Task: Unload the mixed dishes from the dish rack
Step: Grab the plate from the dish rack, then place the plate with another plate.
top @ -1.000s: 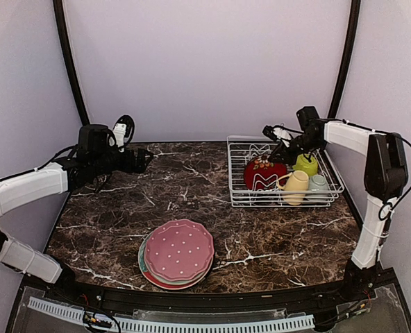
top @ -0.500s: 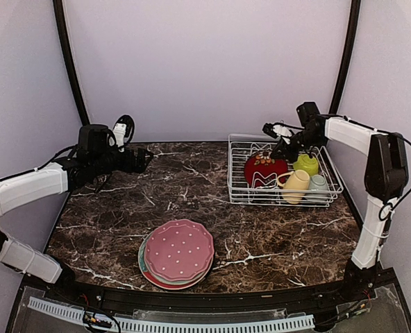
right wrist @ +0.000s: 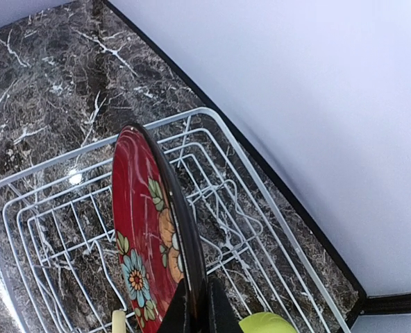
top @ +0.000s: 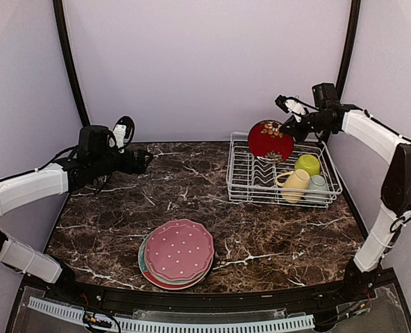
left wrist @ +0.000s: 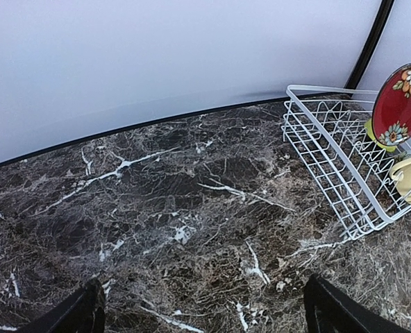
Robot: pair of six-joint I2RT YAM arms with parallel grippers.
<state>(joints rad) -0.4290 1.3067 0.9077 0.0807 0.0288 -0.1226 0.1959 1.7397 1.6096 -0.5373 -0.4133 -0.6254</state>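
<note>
On your marble table (top: 191, 180), the white dish rack (top: 237, 200) sat far right with the pale yellow mug (top: 296, 184), lime-green bowl (top: 307, 164) and pale blue cup (top: 318, 184) in its right end; only the top view showed the pink-topped plate stack (top: 178, 251) near the front edge. The red floral plate (top: 270, 140) hung upright above the rack's far side, your right gripper (right wrist: 200, 312) pinched shut on its rim, seen edge-on from the right wrist. Your left gripper (left wrist: 202, 305) hovered over the marble at far left, fingers spread wide, holding nothing.
</note>
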